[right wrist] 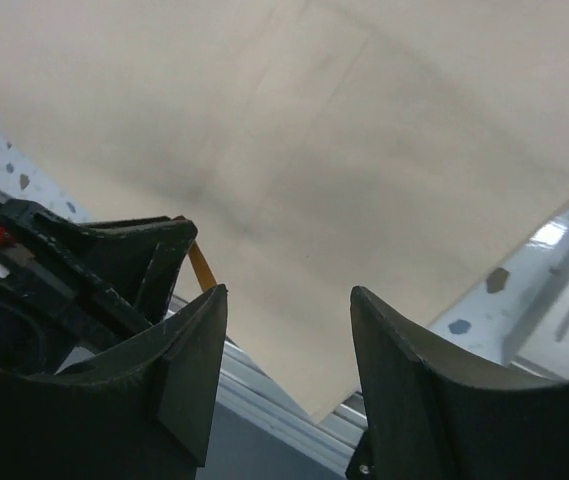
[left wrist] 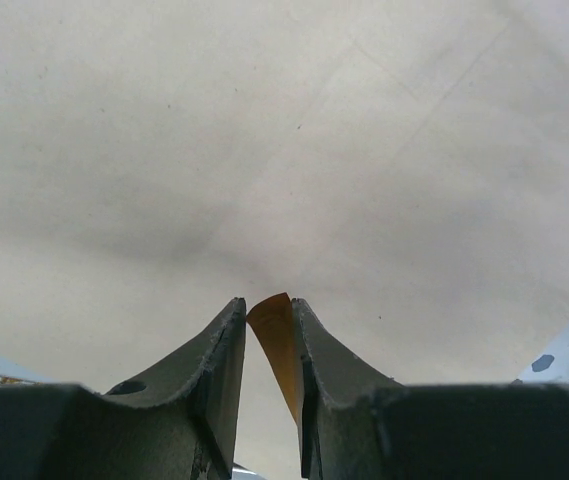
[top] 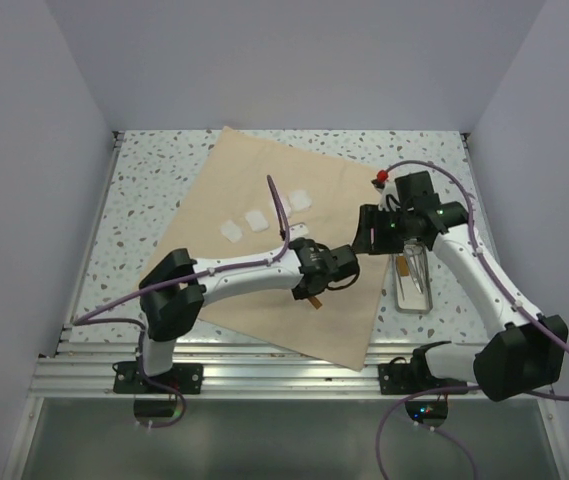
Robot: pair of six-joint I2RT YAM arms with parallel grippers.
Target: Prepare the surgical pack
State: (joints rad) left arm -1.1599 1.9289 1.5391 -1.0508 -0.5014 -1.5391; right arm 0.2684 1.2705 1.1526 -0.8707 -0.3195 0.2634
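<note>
surgical pack (top: pixel 254 180): showing no text, label or brand
orange strip (left wrist: pixel 276 340): showing no readable marking
metal tray (top: pixel 414 305): showing no number or sign

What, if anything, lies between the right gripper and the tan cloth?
Nothing visible. The open right gripper looks straight at bare cloth. The left gripper, holding an orange strip, is off to one side.

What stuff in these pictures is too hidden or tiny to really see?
Orange strip: left wrist view, mostly pinched inside the left gripper, so I cannot tell what it is.
Metal tray: top view, far end hidden by the right arm; its instruments are too small to name.
Tan cloth wrap: cut off by the frame edges in both wrist views.
</note>
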